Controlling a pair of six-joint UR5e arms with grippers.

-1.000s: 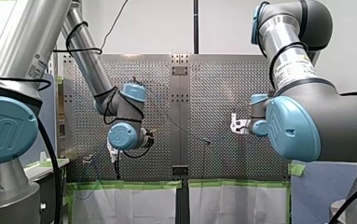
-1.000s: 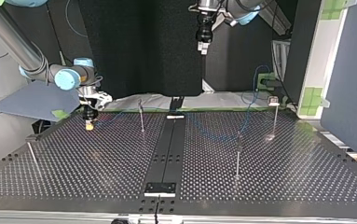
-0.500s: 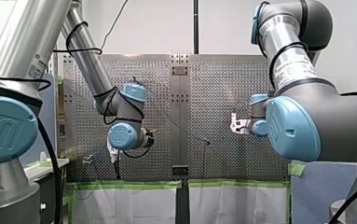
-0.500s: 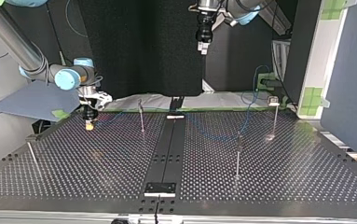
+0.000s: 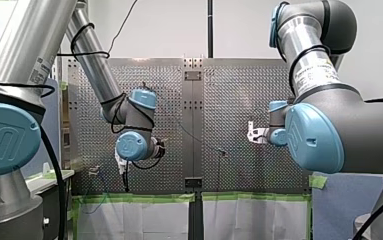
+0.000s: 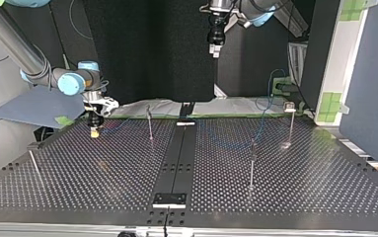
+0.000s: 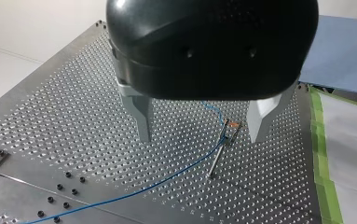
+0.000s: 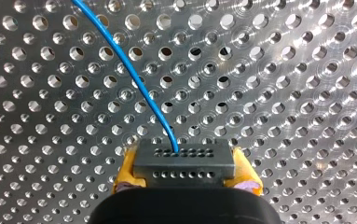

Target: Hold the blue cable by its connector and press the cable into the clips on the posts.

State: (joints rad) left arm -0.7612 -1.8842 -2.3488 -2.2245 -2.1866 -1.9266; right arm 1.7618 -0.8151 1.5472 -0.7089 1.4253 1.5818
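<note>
In the right wrist view my right gripper (image 8: 185,173) is shut on the dark grey connector (image 8: 184,161), its yellow pads (image 8: 126,173) on both sides. The blue cable (image 8: 134,77) leaves the connector and runs ahead over the perforated table. At the top view's left, my right gripper (image 6: 94,129) hangs low over the table's far edge. My left gripper (image 7: 202,133) is open, metal fingers (image 7: 141,116) wide apart and high above a thin post (image 7: 220,149) where the blue cable (image 7: 143,189) passes its top. It hangs at the top view's upper middle (image 6: 215,43).
Several thin posts stand on the table: one (image 6: 149,126) near my right gripper, one (image 6: 251,165) right of the middle, one (image 6: 290,123) at the far right, one (image 6: 33,165) at the left. A dark central strip (image 6: 176,163) divides the plate. Green tape (image 7: 323,158) edges it.
</note>
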